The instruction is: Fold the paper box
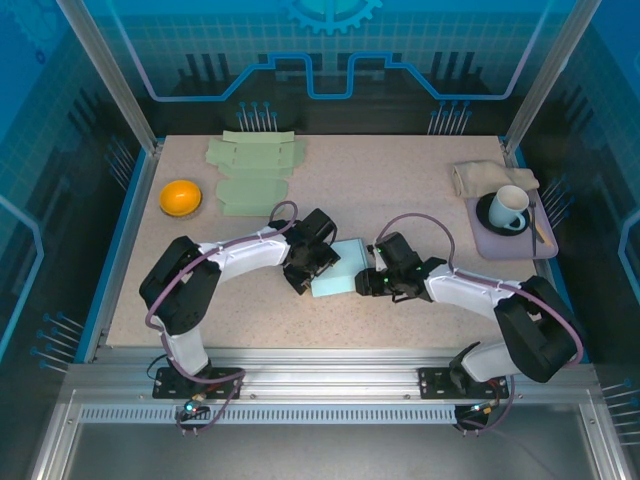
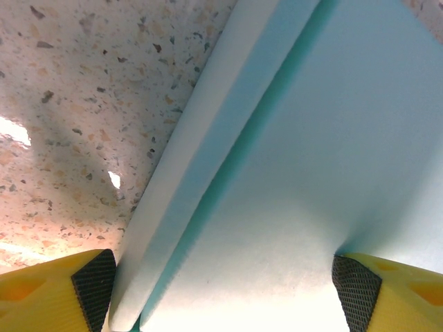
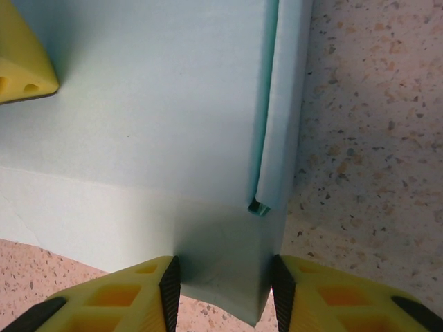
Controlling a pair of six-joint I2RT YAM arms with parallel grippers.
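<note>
Yellow fingers with black ribbed pads (image 3: pixel 170 282) sit lowest in the right wrist view, and we see the right gripper (image 3: pixel 221 290) part open at a bottom corner of the pale blue paper box (image 3: pixel 152 104), with the two pads apart. Just above that corner a folded flap (image 3: pixel 280 124) runs up the box's right edge, its open end showing a darker green inside. In the left wrist view the left gripper (image 2: pixel 225 297) stands wide, one pad (image 2: pixel 93 285) just beside a long folded flap (image 2: pixel 201 159) and the other against the broad panel of the box. We cannot tell whether these pads press on the cardboard. From above, the box lies on the speckled table (image 1: pixel 400 180) near its middle, between the two grippers: the left gripper (image 1: pixel 305 268) meets its left side and the right gripper (image 1: pixel 368 283) its right side. Farther back on the left lie flat pale green box blanks (image 1: pixel 250 170), with an orange bowl (image 1: pixel 180 196) beside them. At the far right a white cup (image 1: pixel 510 208) stands on a dark saucer on a lilac tray (image 1: pixel 500 248), with a folded cloth (image 1: pixel 485 177) behind it.
</note>
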